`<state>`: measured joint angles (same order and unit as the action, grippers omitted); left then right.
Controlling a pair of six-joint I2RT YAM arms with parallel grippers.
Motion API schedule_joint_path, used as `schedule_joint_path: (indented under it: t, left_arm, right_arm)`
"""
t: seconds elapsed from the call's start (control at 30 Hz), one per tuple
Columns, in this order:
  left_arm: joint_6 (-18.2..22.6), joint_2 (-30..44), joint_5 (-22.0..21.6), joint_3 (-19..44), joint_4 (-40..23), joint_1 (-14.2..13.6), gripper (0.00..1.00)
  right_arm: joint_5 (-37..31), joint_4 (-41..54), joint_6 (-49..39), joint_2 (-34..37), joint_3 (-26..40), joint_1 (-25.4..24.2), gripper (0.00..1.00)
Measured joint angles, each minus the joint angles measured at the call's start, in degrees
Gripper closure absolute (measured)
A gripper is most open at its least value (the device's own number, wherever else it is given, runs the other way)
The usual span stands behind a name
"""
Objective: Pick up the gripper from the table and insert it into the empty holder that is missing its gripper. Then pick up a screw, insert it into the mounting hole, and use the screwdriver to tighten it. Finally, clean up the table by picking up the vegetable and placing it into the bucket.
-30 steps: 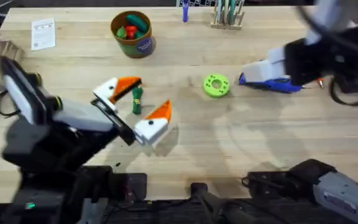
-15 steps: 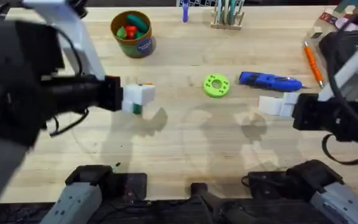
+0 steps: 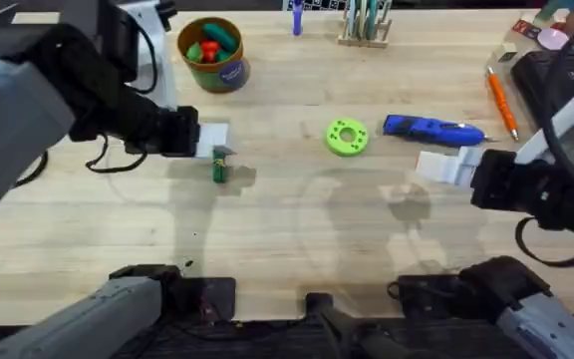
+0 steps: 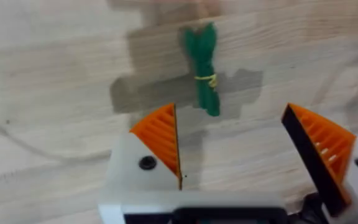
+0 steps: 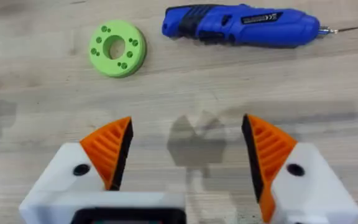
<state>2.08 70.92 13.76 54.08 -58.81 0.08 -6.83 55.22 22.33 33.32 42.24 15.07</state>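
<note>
Your left gripper [image 4: 241, 155] has its fingers spread wide, hovering with the vegetable [image 4: 204, 73] lying just past the tips. Right gripper [image 5: 188, 152] is also wide apart; beyond it sit the green ring [image 5: 117, 48] and the screwdriver [image 5: 241, 26].
</note>
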Motion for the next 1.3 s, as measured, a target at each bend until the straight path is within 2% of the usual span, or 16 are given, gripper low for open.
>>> schedule_joint_path:
  t: [0.17,0.43,0.6,0.67,0.73,0.8,0.9,0.93,1.03,1.13,1.2,1.3]
  left_arm:
    - [-6.8,4.7,-4.6,0.0,-0.1,-1.6,0.015]
    - [-11.2,14.0,-10.6,0.0,3.6,-9.7,0.016]
    - [-13.3,19.4,-11.2,0.0,7.5,-10.3,0.009]
    - [-13.9,20.9,-12.2,0.2,8.2,-10.2,0.041]
    - [-14.3,21.2,-12.5,0.5,8.5,-10.1,0.124]
    - [-14.7,21.6,-12.5,0.9,8.5,-10.1,0.372]
    - [-14.5,21.8,-11.9,1.3,8.7,-10.1,0.860]
    - [-14.4,21.8,-12.1,1.5,8.5,-10.1,0.959]
    - [-14.5,22.1,-12.1,1.8,8.2,-10.1,0.989]
    - [-14.5,22.7,-12.1,3.4,4.3,-10.1,0.987]
    - [-14.5,22.8,-12.1,5.8,1.5,-10.1,0.988]
    - [-14.0,22.7,-12.1,13.3,-2.4,-10.1,0.989]
  right_arm:
    - [0.0,0.0,0.0,0.0,0.0,0.0,0.012]
    - [0.0,0.0,0.0,0.0,0.0,0.0,0.009]
    - [0.0,0.0,0.0,0.0,0.0,0.0,0.009]
    - [0.0,0.0,0.0,0.0,0.0,0.0,0.010]
    - [0.0,0.0,0.0,0.0,0.0,0.0,0.009]
    - [0.0,0.0,0.0,0.0,0.0,0.0,0.010]
    - [0.0,0.0,0.0,0.0,0.0,0.0,0.010]
    - [0.0,0.0,0.0,0.0,0.0,0.0,0.010]
    - [0.0,0.0,0.0,0.0,0.0,0.0,0.009]
    - [0.0,0.0,0.0,0.0,0.0,0.0,0.009]
    - [0.0,0.0,0.0,0.0,0.0,0.0,0.009]
    - [0.0,0.0,0.1,0.0,0.0,0.0,0.007]
